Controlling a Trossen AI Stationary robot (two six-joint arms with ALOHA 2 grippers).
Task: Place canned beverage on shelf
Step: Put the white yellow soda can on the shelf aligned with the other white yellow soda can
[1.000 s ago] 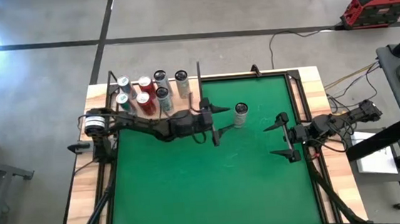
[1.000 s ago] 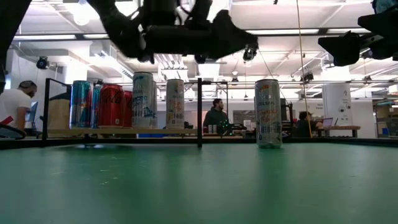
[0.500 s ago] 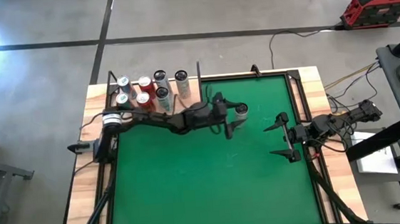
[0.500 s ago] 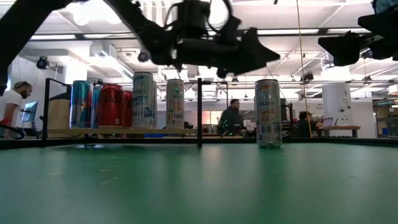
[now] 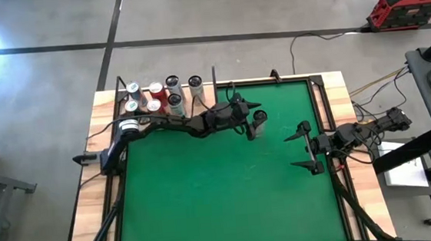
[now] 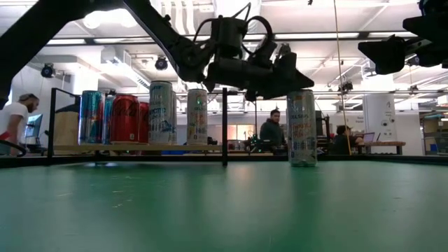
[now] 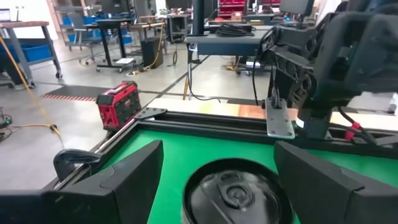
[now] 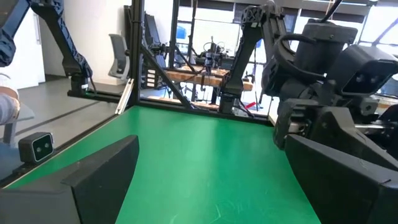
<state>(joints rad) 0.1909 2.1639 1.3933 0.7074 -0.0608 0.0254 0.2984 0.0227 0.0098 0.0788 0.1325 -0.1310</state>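
A slim silver can [image 5: 260,117] stands upright on the green mat [image 5: 230,204], right of the shelf. My left gripper [image 5: 254,120] reaches out level from the table's left. It is open, with one finger on each side of the can's top [image 7: 233,194] and a gap showing on only one side. The low view shows it at the height of the can's top [image 6: 302,94]. The shelf [image 5: 147,116], a light-wood board with black rods, lies at the far left and carries several upright cans [image 5: 156,98]. My right gripper [image 5: 302,150] waits open at the table's right.
A black upright rod [image 6: 225,126] marks the shelf's corner nearest the can. The mat's near half [image 5: 223,220] lies bare in front of both arms. A black frame [image 5: 323,112] borders the mat. People [image 6: 271,133] show in the room behind the table.
My left gripper has gone toward the table's right and a little toward its far edge, sinking slightly, until its fingers stand on either side of the silver can. The can has stayed in place.
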